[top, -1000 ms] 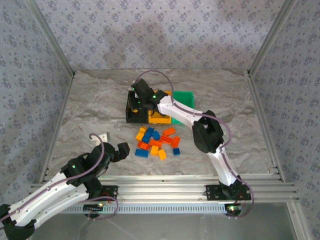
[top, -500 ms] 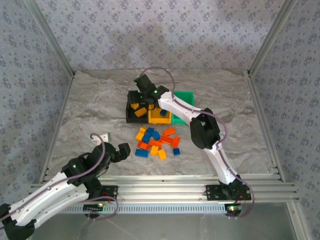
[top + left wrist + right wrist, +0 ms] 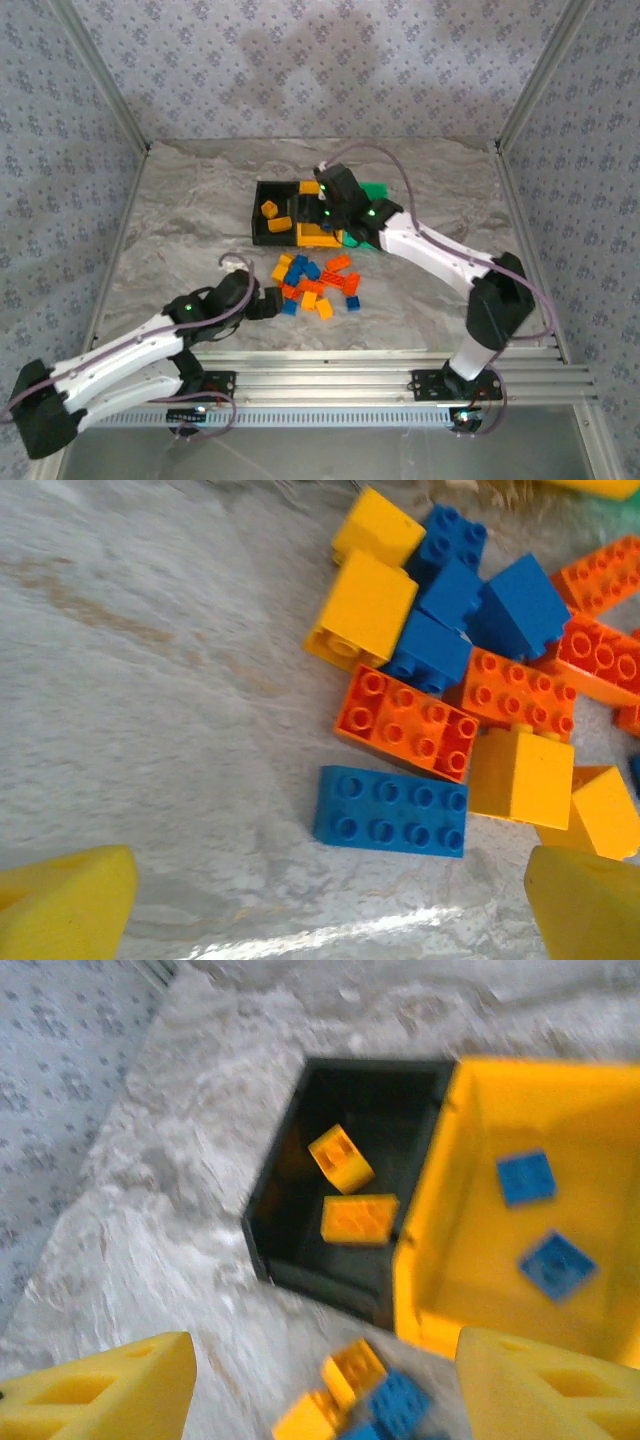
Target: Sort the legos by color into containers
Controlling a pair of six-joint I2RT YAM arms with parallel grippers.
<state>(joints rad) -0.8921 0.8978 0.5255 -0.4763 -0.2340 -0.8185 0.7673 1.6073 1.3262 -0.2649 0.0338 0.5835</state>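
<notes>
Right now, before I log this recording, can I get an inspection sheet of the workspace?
Surface: grey marbled table, no spill seen.
Job's things: loose legos piled mid-table; black bin holds two yellow-orange bricks; yellow bin holds two blue bricks; green bin partly hidden.
Clutter: nothing seen.
Hands: left hand open, low at the pile, long blue brick just ahead; right hand open, empty, above the bins.
Cables: purple cables loop along both arms.
Surroundings: patterned walls, aluminium frame.
</notes>
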